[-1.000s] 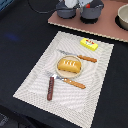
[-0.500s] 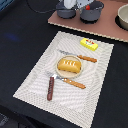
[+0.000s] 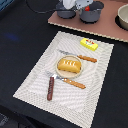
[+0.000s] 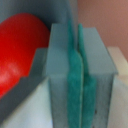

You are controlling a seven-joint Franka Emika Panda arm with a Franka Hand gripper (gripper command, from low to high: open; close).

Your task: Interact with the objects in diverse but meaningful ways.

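Nothing on the mat has shifted | hand pads part open, empty, over the pots beside tomato | loaf on plate: light, rigid, grip its sides.

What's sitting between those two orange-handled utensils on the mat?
In the exterior view, the tan plate with the golden bread loaf on it lies between the fork and the knife.
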